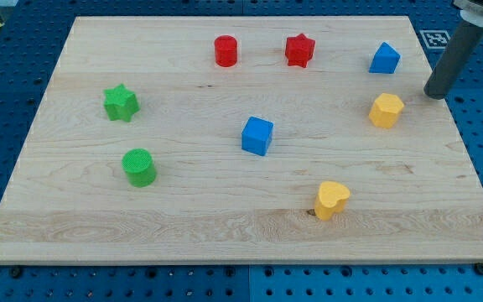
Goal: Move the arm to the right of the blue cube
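Observation:
The blue cube (257, 135) sits near the middle of the wooden board (183, 210). My tip (435, 94) is at the board's right edge, far to the right of the blue cube and a little above it in the view. The rod rises toward the view's top right corner. The tip stands just right of the yellow hexagonal block (386, 110) and lower right of the blue house-shaped block (384, 59). It touches no block.
A red cylinder (225, 50) and a red star (299, 49) lie near the view's top. A green star (121, 102) and a green cylinder (139, 166) lie at the left. A yellow heart (332, 199) lies at the lower right.

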Available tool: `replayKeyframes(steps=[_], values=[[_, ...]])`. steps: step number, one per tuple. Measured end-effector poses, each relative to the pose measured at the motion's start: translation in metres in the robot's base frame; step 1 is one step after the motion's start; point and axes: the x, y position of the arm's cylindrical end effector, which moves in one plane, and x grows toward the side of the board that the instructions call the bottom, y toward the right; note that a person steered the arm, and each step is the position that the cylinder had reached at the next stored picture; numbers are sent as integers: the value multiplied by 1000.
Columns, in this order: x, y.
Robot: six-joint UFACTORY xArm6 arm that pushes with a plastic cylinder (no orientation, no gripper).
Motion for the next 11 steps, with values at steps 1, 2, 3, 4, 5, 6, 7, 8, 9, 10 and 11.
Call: replayKeyframes(steps=[1, 2, 3, 4, 5, 6, 7, 8, 9, 10, 11], values=[[-1, -14], [-5, -32], [-5, -52], [-2, -65], [15, -76], [38, -60], [46, -67], [46, -97], [55, -98], [78, -98], [84, -113]])
